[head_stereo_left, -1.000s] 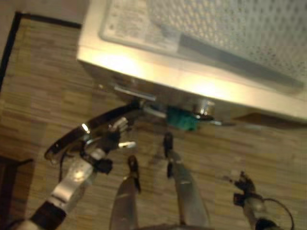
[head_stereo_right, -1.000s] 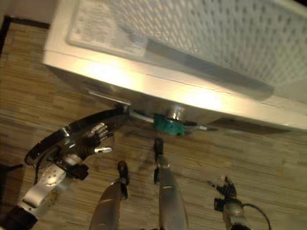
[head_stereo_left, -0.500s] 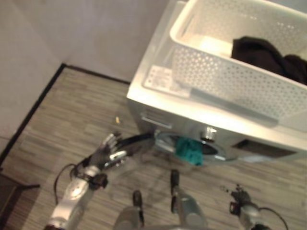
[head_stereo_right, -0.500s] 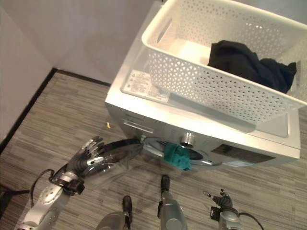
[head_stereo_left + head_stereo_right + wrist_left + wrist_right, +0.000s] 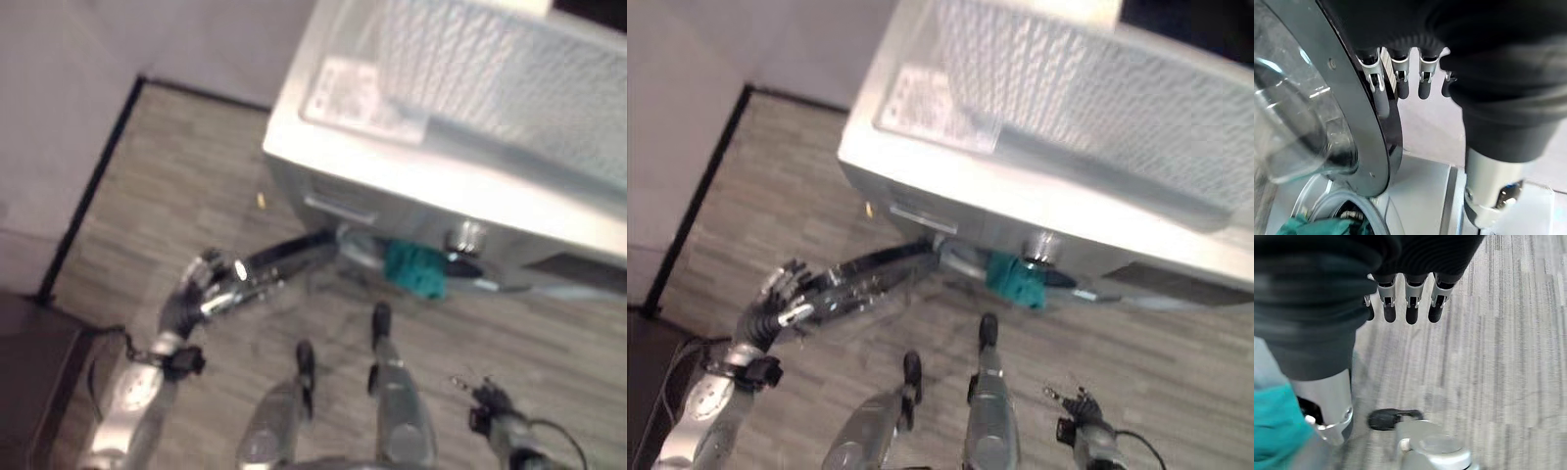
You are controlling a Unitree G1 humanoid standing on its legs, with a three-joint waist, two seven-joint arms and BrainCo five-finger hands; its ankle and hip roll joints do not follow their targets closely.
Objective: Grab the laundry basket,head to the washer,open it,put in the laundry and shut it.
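Note:
The white washer (image 5: 960,186) stands at the upper right with the white perforated laundry basket (image 5: 1087,108) on its top. Dark laundry (image 5: 1190,22) shows in the basket's far corner. The round glass door (image 5: 872,279) hangs open, swung out to the left. My left hand (image 5: 779,299) lies against the door's outer edge, open, its fingers (image 5: 1400,83) straight along the dark rim beside the glass (image 5: 1293,132). A teal cloth (image 5: 416,271) hangs out of the drum opening. My right hand (image 5: 1078,411) hangs low at the right over the floor, open, fingers (image 5: 1408,303) relaxed and holding nothing.
A grey wood-pattern floor (image 5: 196,196) spreads left of the washer. A wall with a black skirting strip (image 5: 93,186) runs along the left. Something dark and low (image 5: 29,362) stands at the lower left corner.
The camera has swung up and back down, so the whole picture has shifted. My left hand stays at the open door's outer edge. The right hand hangs as before.

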